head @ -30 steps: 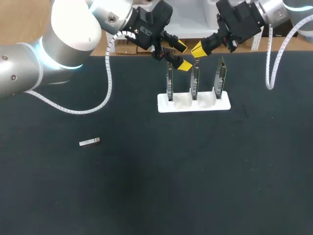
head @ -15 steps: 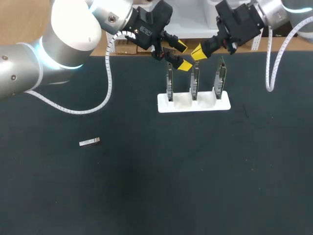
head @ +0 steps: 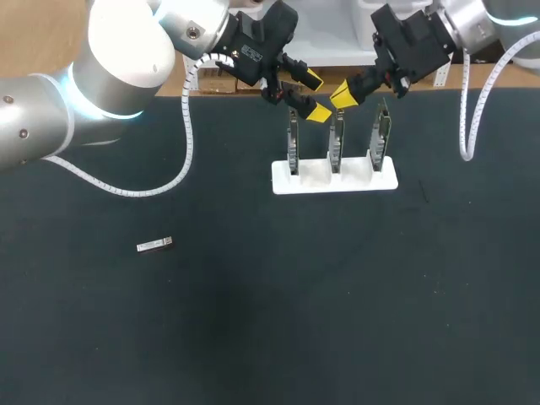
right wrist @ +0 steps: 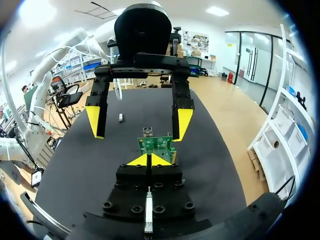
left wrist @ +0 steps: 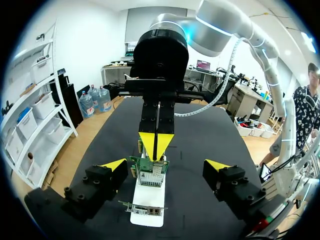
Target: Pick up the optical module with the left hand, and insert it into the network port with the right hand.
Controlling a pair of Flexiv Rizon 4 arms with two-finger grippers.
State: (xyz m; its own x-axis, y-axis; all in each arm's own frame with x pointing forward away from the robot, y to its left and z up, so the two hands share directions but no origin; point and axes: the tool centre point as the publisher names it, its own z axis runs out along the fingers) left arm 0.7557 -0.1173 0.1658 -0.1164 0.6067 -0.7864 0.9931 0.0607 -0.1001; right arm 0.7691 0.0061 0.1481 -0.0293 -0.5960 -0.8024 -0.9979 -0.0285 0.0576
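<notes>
Robot tools hovering over a white plastic rack (head: 333, 180) while the small silver optical module (head: 155, 245) is lying on the dark worktop (head: 253, 329).
Holding nothing, the left tool (head: 316, 96) is standing wide open just above the left and middle of three upright green circuit boards (head: 336, 140) in the rack. The right tool (head: 342, 93) is pressing its yellow tips together with nothing between them, just over the middle board. The module is lying flat towards the worktop's left side, well apart from the rack and both tools.

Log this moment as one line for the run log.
left gripper open near card stand | right gripper shut beside it | optical module lying on table, untouched | pick not yet begun
</notes>
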